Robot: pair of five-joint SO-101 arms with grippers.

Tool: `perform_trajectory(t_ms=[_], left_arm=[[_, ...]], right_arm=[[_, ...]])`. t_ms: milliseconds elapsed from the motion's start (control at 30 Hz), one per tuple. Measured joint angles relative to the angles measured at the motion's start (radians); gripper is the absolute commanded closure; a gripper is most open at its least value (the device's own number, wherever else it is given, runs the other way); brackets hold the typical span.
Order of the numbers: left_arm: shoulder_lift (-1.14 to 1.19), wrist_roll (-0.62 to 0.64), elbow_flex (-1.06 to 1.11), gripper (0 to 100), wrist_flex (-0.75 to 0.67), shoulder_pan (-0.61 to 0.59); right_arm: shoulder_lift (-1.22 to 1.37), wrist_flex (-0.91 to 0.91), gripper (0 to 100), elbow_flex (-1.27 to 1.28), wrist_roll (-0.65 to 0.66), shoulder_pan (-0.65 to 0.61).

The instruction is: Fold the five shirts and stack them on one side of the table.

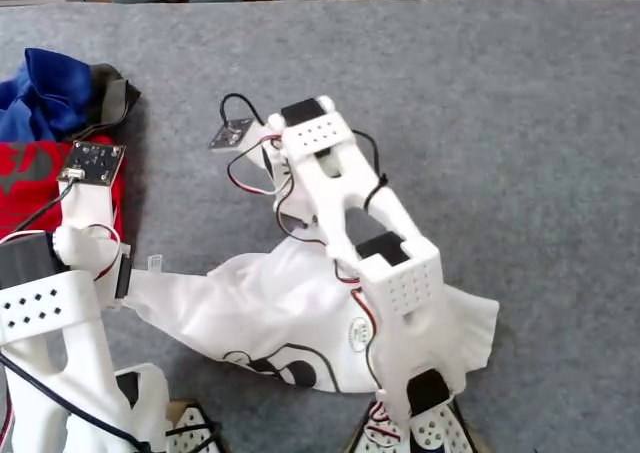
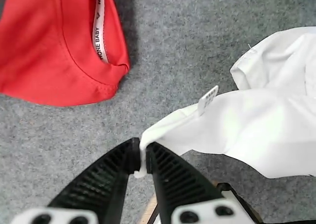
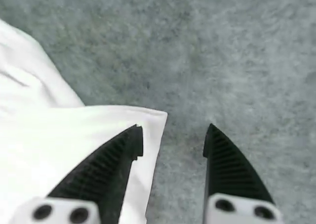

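Grey table (image 1: 520, 103) — white shirt (image 1: 250, 308), red shirt (image 1: 25, 208)

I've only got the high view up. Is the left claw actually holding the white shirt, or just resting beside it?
Observer: Holding it. The left claw is shut on a corner of the white shirt.
Operator: And the right claw? Its arm hides it from me.
Observer: The right claw is open, and the shirt's edge lies just inside one of its fingers, with bare table beyond.
Operator: Anything close to the left claw?
Observer: The red shirt lies neckline toward it, label strip showing, apart from the white one.
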Motion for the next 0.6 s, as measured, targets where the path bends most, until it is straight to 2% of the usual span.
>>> perform_trajectory(t_ms=[167, 600], left_arm=[[0.0, 0.0, 0.0, 97, 0.0, 0.0], [0.0, 0.0, 0.0, 97, -0.008, 0.0]], right_arm=[[0.0, 0.087, 78.7, -0.075, 0.0, 0.0], [0.006, 0.077, 78.7, 0.032, 0.0, -0.021]])
